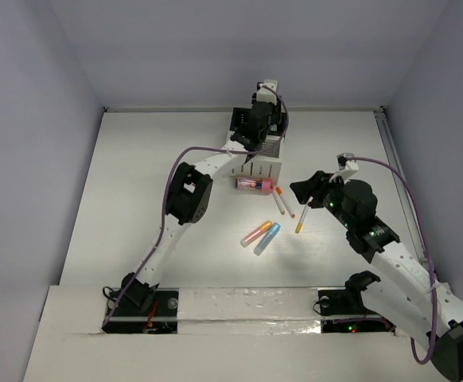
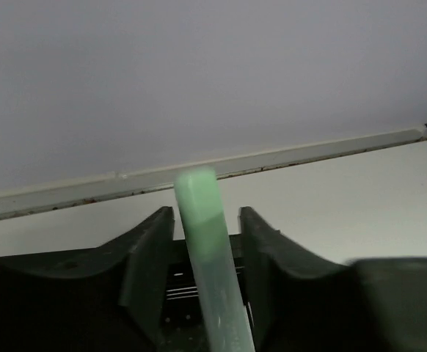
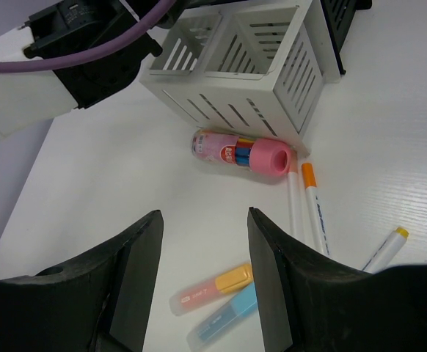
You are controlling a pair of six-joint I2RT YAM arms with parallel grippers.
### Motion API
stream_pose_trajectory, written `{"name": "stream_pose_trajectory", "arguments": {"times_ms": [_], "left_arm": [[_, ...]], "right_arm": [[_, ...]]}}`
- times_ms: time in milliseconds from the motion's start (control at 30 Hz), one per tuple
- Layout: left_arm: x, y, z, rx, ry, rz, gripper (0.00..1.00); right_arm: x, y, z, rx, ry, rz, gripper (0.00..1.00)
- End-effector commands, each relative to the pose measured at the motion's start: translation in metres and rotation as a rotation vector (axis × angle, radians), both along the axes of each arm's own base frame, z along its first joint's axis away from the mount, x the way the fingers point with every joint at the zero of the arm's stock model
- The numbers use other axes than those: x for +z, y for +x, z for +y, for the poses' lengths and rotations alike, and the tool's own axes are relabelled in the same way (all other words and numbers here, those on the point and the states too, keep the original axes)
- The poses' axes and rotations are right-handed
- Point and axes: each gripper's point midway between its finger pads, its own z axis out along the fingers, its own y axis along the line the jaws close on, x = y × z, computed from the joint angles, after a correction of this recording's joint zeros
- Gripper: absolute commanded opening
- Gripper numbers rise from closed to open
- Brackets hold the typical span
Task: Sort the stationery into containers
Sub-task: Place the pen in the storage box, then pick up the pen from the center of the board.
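A green marker (image 2: 206,257) stands tilted and blurred between the fingers of my left gripper (image 2: 206,216). The jaws are open, with a gap on the marker's right side. This gripper (image 1: 257,119) hangs over the back of the containers, above a dark slotted part (image 2: 175,292). The white slotted box (image 3: 250,66) joins a black box (image 3: 345,15). On the table lie a pink cylinder (image 3: 243,150), two thin white pens (image 3: 307,205), an orange-capped marker (image 3: 213,290), a blue marker (image 3: 224,319) and a yellow-tipped pen (image 1: 301,220). My right gripper (image 3: 204,220) is open and empty above them.
The left arm (image 1: 188,195) stretches diagonally across the table's left half towards the white box (image 1: 269,163). The back wall edge (image 2: 221,169) runs just behind the containers. The right arm (image 1: 375,235) stands right of the loose pieces.
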Motion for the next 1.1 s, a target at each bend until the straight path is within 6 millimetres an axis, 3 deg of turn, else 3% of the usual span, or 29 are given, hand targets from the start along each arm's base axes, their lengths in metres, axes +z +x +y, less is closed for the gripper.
{"name": "stream_pose_trajectory", "arguments": {"times_ms": [0,33,133,233,300,367,400,433,467,500,533,567,600,633,667,700,733,767,800,833,867,933,1067], "left_arm": [[0.056,-0.003,0.008,0.009,-0.071,-0.109,0.43],[0.056,-0.005,0.009,0.009,-0.067,-0.109,0.54],[0.082,-0.009,0.014,0.009,-0.069,-0.151,0.65],[0.114,-0.015,0.018,0.011,-0.070,-0.194,0.68],[0.145,-0.023,0.025,0.011,-0.085,-0.227,0.69],[0.158,-0.031,0.030,0.007,-0.088,-0.231,0.68],[0.189,-0.044,0.039,0.002,-0.116,-0.263,0.68],[0.180,-0.050,0.042,-0.006,-0.100,-0.237,0.67],[0.185,-0.058,0.047,-0.013,-0.104,-0.235,0.66],[0.224,-0.083,0.058,-0.018,-0.146,-0.279,0.65],[0.195,-0.091,0.064,-0.017,-0.119,-0.232,0.65],[0.228,-0.120,0.077,-0.028,-0.185,-0.259,0.62],[0.230,-0.133,0.086,-0.033,-0.214,-0.259,0.61],[0.176,-0.147,0.086,-0.050,-0.174,-0.162,0.60],[0.164,-0.159,0.096,-0.044,-0.185,-0.131,0.57],[0.178,-0.192,0.097,-0.075,-0.260,-0.128,0.56],[0.117,-0.208,0.100,-0.081,-0.207,-0.025,0.55],[0.099,-0.222,0.102,-0.088,-0.202,0.014,0.55],[0.093,-0.239,0.103,-0.111,-0.212,0.033,0.55],[0.048,-0.262,0.096,-0.145,-0.153,0.130,0.55],[0.026,-0.273,0.094,-0.158,-0.115,0.182,0.55],[-0.013,-0.305,0.088,-0.212,-0.036,0.288,0.55],[-0.063,-0.337,0.086,-0.273,0.076,0.389,0.55]], "right_arm": [[0.014,0.003,0.001,-0.006,0.023,-0.053,0.56],[0.014,0.003,0.001,-0.007,0.024,-0.055,0.56],[0.012,0.004,0.002,-0.004,0.022,-0.051,0.56],[0.009,0.005,0.002,-0.003,0.018,-0.041,0.56],[0.010,0.005,0.001,-0.009,0.017,-0.043,0.56],[0.010,0.005,0.000,-0.013,0.016,-0.045,0.56],[0.010,0.005,0.000,-0.013,0.016,-0.045,0.56],[0.011,0.005,0.000,-0.013,0.017,-0.046,0.56],[0.011,0.005,0.001,-0.012,0.016,-0.045,0.56],[0.011,0.005,0.001,-0.010,0.019,-0.047,0.56],[0.012,0.004,0.001,-0.009,0.019,-0.047,0.56],[0.012,0.004,0.001,-0.007,0.021,-0.049,0.56],[0.013,0.004,0.001,-0.009,0.021,-0.051,0.56],[0.013,0.004,0.000,-0.013,0.020,-0.050,0.56],[0.013,0.004,0.000,-0.013,0.020,-0.050,0.56],[0.013,0.004,0.000,-0.015,0.020,-0.050,0.56],[0.013,0.004,0.000,-0.014,0.022,-0.051,0.56],[0.013,0.004,0.001,-0.009,0.023,-0.052,0.56],[0.013,0.004,0.002,-0.005,0.027,-0.050,0.56],[0.013,0.003,0.004,0.008,0.029,-0.045,0.56],[0.014,0.002,0.005,0.013,0.029,-0.047,0.56],[0.015,0.002,0.006,0.017,0.033,-0.048,0.56],[0.015,0.003,0.002,0.001,0.027,-0.051,0.56]]}}
